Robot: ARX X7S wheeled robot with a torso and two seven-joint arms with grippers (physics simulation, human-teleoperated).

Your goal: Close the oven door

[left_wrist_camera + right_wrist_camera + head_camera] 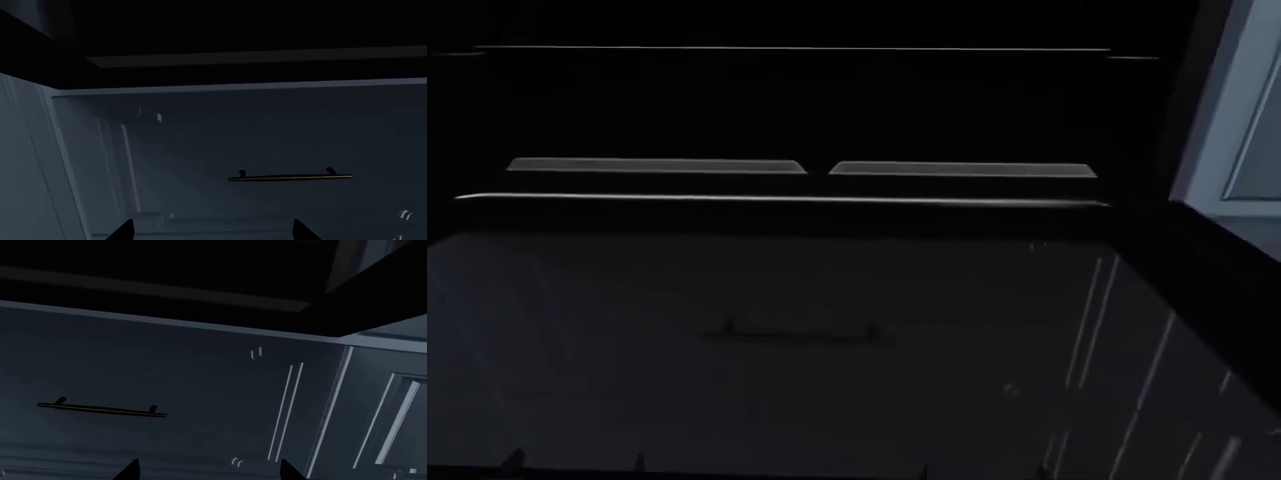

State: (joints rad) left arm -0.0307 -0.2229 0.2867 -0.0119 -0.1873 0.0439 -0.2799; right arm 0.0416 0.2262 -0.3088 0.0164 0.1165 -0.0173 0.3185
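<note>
The oven door is a wide glossy black panel hanging open and lying nearly flat in front of the dark oven cavity. Its bar handle is out of view. My left gripper is open, with only two dark fingertips showing far apart. My right gripper is open too, nothing between its fingertips. Both wrist views face a blue-grey drawer front with a short brass handle, under a black surface overhead. In the head view, faint dark tips show at the door's near edge.
The drawer front and its handle also show in the right wrist view. A pale blue-grey cabinet side stands right of the oven. Two light strips lie inside the cavity. Panelled cabinet fronts flank the drawer.
</note>
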